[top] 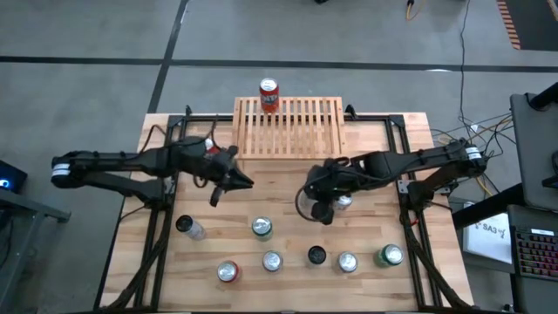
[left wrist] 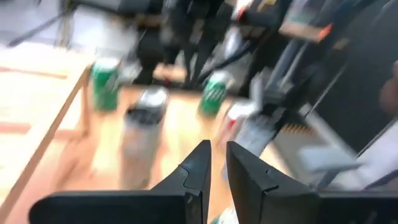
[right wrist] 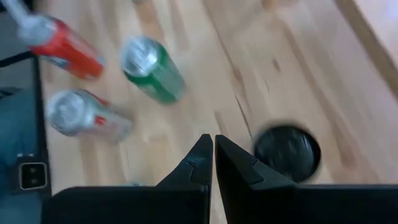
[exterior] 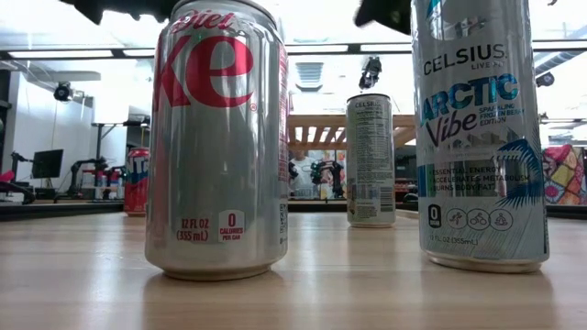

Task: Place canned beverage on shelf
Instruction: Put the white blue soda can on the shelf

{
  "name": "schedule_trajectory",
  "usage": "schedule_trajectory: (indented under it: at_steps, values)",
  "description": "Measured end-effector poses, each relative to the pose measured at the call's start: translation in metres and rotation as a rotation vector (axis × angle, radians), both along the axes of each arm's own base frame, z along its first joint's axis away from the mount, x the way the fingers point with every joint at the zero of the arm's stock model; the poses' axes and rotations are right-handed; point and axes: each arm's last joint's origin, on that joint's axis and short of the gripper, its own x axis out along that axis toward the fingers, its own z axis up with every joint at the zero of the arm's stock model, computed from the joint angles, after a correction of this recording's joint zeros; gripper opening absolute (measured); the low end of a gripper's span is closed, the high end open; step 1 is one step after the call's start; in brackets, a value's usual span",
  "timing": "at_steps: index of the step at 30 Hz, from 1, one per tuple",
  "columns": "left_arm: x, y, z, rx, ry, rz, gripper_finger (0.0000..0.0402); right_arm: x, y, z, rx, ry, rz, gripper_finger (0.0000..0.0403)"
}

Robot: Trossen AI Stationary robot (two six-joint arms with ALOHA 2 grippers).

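Hovering mid-frame, our left gripper (top: 242, 181) and right gripper (top: 319, 212) keep jaws closed, empty; red can (top: 268, 95) tops shelf (top: 288, 127)

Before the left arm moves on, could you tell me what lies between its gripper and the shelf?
In the high view only bare tabletop separates the shut, empty left gripper from the shelf; one red can stands at the shelf's far edge.
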Motion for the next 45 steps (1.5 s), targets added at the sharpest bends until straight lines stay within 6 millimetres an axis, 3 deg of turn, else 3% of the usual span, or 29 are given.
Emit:
schedule_trajectory:
  at_steps: [7,14,19,34,41,45]
  values:
    - [0.002,0.003,0.003,0.118,0.101,0.070,0.0035,-0.015,-0.001,-0.010,0.060,0.191,-0.139,0.0009]
    - [0.003,0.004,0.002,0.161,0.095,0.059,0.0035,-0.019,0.002,-0.011,0.163,0.246,-0.182,0.0009]
    - [0.004,0.004,0.004,0.187,0.058,0.054,0.0035,-0.019,0.018,-0.009,0.176,0.209,-0.112,0.0009]
    - [0.010,0.004,0.007,0.232,-0.002,0.046,0.0035,-0.009,0.095,-0.017,0.121,0.219,0.094,0.0009]
    - [0.010,0.004,0.008,0.258,-0.013,0.039,0.0035,-0.009,0.118,-0.024,0.028,0.220,0.286,0.0009]
    - [0.011,0.004,0.010,0.262,-0.035,0.041,0.0035,-0.005,0.122,-0.020,-0.001,0.194,0.314,0.0009]
